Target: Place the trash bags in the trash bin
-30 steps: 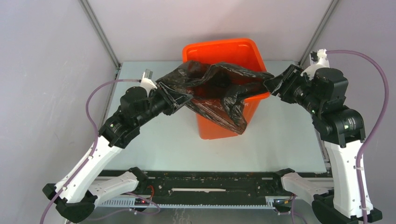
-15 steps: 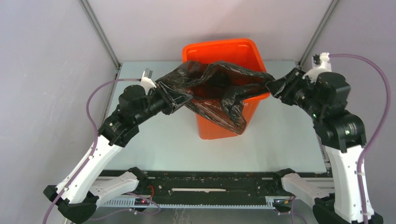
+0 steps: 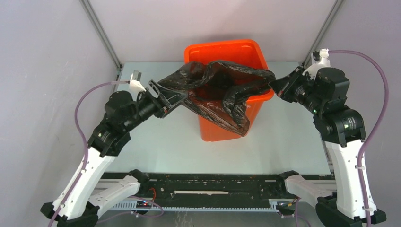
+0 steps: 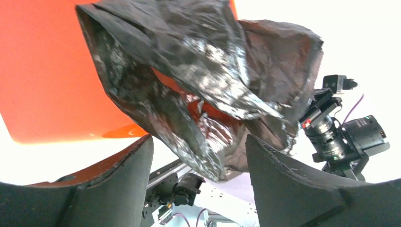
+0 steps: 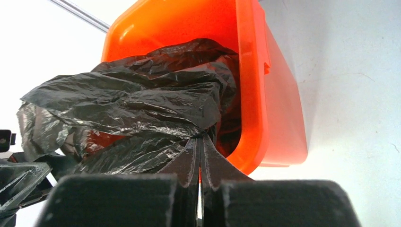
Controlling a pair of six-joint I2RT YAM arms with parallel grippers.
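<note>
The orange trash bin (image 3: 222, 46) stands at the middle back of the table. A glossy black trash bag (image 3: 222, 94) lies across its mouth and hangs down its front wall. My left gripper (image 3: 169, 96) is open at the bag's left corner; in the left wrist view its fingers (image 4: 135, 165) stand wide apart with the bag (image 4: 203, 71) ahead of them, unpinched, against the bin (image 4: 47, 71). My right gripper (image 3: 273, 87) is shut on the bag's right edge at the bin's rim. The right wrist view shows that gripper (image 5: 201, 142) pinching the bag (image 5: 142, 104) beside the bin (image 5: 279, 118).
The pale table (image 3: 156, 142) stretches on both sides of the bin. Metal frame posts rise at the back left (image 3: 101, 35) and back right (image 3: 326, 30). A black rail (image 3: 213, 182) runs along the near edge between the arm bases.
My left gripper has opened, let go of the bag's left corner and drawn back to the left. My right gripper has closed on the bag's right edge.
</note>
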